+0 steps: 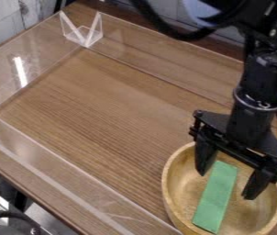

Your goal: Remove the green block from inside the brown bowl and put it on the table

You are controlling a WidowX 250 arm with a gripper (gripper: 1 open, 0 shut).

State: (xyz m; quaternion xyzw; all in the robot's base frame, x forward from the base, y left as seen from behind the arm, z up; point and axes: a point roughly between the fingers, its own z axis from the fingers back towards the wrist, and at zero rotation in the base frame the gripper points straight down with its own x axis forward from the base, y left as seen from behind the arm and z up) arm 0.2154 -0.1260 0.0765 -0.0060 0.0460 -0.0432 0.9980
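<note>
The green block (216, 204) lies flat inside the brown bowl (178, 195) at the table's front right corner. My gripper (234, 172) hangs open just over the bowl, one finger (206, 154) at the bowl's left side and the other (256, 184) to the right of the block's upper end. The block's top end sits between the two fingers, and nothing is held. The table (92, 110) is a brown wood-grain top.
Clear acrylic walls (43, 179) ring the tabletop. A clear angled bracket (80, 29) stands at the back left corner. The black arm (261, 78) rises from the gripper toward the upper right.
</note>
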